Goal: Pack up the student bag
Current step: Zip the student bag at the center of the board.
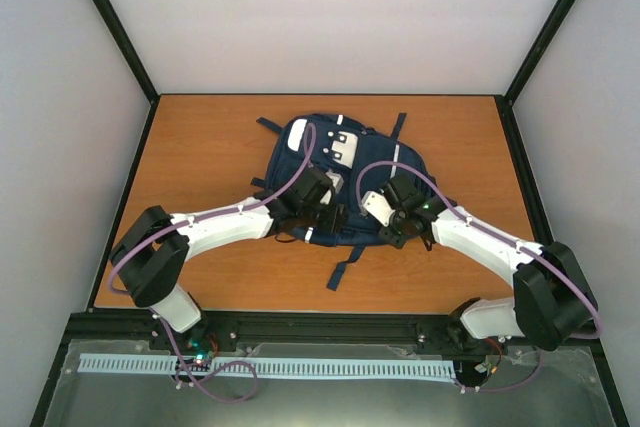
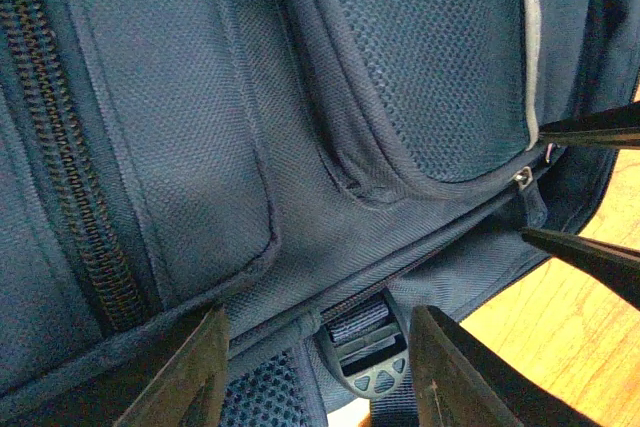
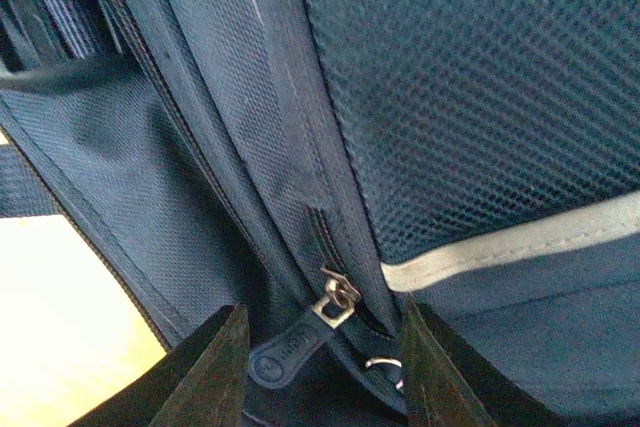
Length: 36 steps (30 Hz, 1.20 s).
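Observation:
The student bag [image 1: 345, 162], navy with white patches and a pale stripe, lies flat in the middle of the table. Both grippers hover over its near edge. My left gripper [image 1: 330, 217] [image 2: 318, 332] is open, its fingers [image 2: 190, 372] either side of a grey strap buckle [image 2: 368, 347] without touching it. My right gripper [image 1: 388, 227] [image 3: 322, 325] is open too, and a metal zipper slider [image 3: 338, 299] with a navy rubber pull tab [image 3: 290, 347] lies loose between its fingers [image 3: 450, 377]. The zipper beside the slider is slightly parted.
Dark straps [image 1: 343, 269] trail from the bag onto the orange-brown tabletop [image 1: 200, 147]. Two dark fingers, seemingly the other gripper's [image 2: 590, 132], reach in at the right edge of the left wrist view. Black frame posts and pale walls bound the table.

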Motion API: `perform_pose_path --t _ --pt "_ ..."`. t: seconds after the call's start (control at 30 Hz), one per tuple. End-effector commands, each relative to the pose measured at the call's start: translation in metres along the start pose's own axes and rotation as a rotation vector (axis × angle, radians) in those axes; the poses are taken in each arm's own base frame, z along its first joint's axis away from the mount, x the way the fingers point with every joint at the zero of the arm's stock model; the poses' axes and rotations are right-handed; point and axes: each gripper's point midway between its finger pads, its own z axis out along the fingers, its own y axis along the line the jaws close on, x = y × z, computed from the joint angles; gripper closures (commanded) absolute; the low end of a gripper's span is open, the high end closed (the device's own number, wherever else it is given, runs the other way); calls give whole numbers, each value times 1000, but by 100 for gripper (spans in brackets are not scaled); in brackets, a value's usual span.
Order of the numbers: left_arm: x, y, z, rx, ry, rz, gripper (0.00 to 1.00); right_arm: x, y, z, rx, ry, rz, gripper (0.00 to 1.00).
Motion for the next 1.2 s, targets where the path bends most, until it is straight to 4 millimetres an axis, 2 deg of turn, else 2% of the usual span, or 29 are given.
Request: perform_pose_path --t 0.0,0.17,0.4,0.5,0.7,0.87,1.03,1.17 --pt "-12 9 -1 -21 -52 -39 48 15 -15 -1 116 59 -28 57" --pt "-10 15 0 -28 -51 -52 48 24 -22 4 171 91 -29 58" --pt "-8 25 -3 -45 -52 -60 48 24 -29 -5 156 69 21 78" --pt "-9 26 -4 -45 -56 -61 48 23 -23 -8 99 49 31 80" --pt "-12 22 -3 -27 -62 -63 48 26 3 3 -45 45 14 86" --pt "-15 14 -9 11 -67 -117 47 25 11 -2 -86 33 -4 97" --pt "-27 0 -23 87 -110 -244 46 18 12 -24 -83 -29 -21 97" --pt "-32 -19 -24 208 -115 -376 48 15 13 -29 -90 -46 -13 97"
